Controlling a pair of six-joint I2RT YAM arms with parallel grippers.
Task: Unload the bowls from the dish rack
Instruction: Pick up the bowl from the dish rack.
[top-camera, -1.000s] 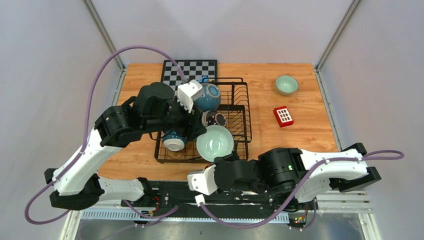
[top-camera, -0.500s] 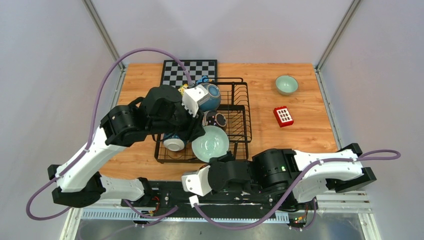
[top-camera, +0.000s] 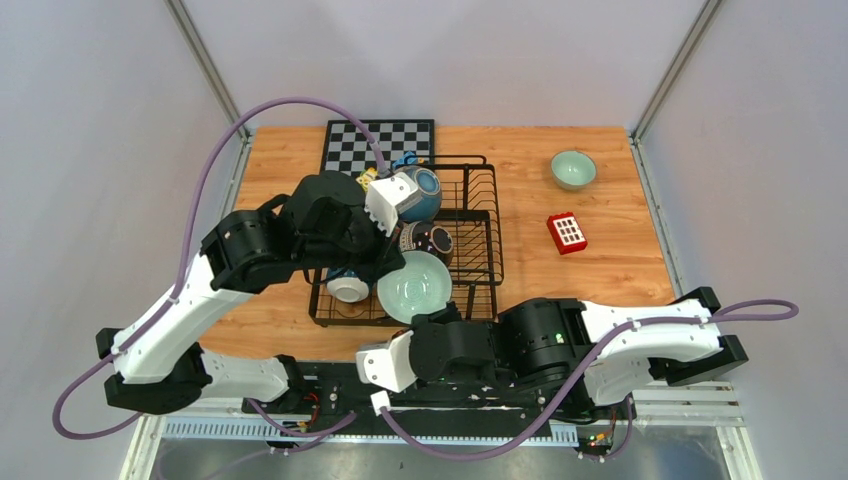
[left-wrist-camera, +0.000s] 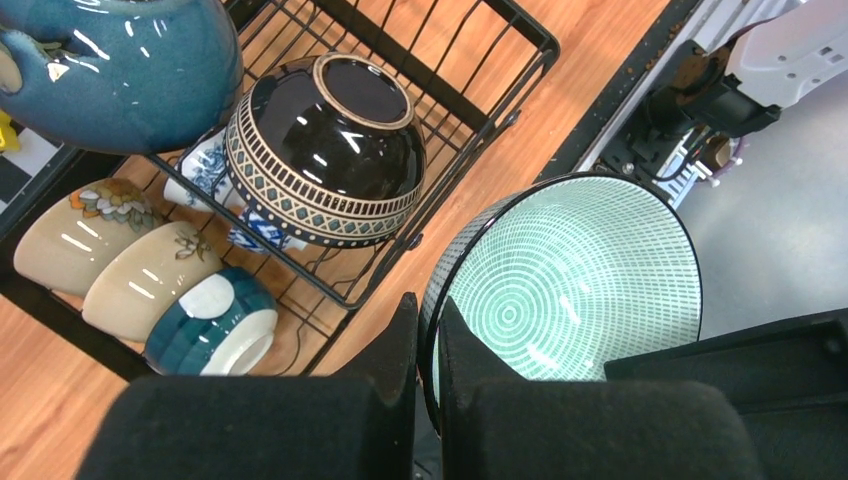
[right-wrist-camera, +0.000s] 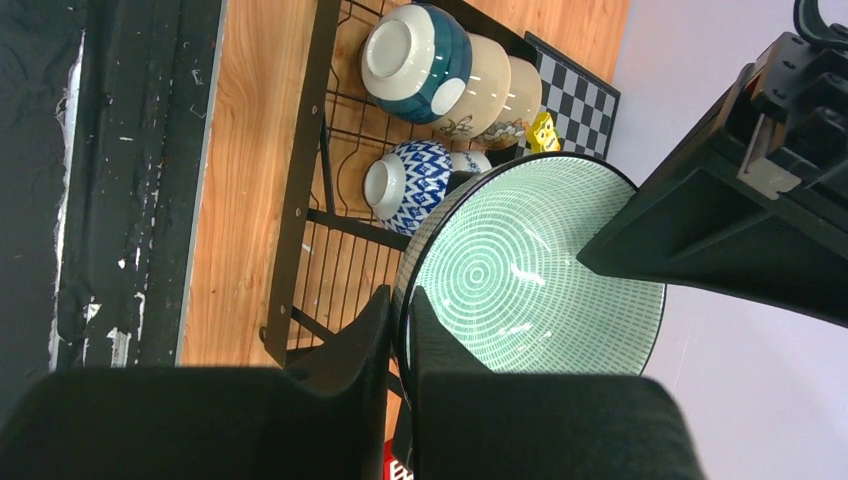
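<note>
**Left tool (left-wrist-camera: 425, 318) and right tool (right-wrist-camera: 398, 300) clamped on one green bowl (top-camera: 413, 287) at the dish rack (top-camera: 478, 215)**

Looking down from above, we see a wooden table (top-camera: 600, 270) with the black wire rack near its middle. At the rack's 6 o'clock end the green bowl, with fine white lines inside, is tilted so that its inside faces up. The left tool pinches its rim at about 10 o'clock, one finger inside and one outside. The right tool pinches the rim the same way at 6 o'clock. We cannot tell whether the bowl touches the wires.

At the rack's 12 o'clock end lies a large dark blue teapot (top-camera: 418, 192). Just beside it a black bowl (left-wrist-camera: 325, 150) with a patterned band sits upside down, a blue-and-white bowl (right-wrist-camera: 405, 185) against it. Toward 9 o'clock lie two beige bowls (left-wrist-camera: 150, 280) and a teal bowl (left-wrist-camera: 215, 325) with white patches.

A pale green bowl (top-camera: 573, 168) stands upright on the table at 2 o'clock, with a red block (top-camera: 567, 232) near it. A chessboard (top-camera: 380, 145) lies at 12 o'clock, behind the rack.
</note>
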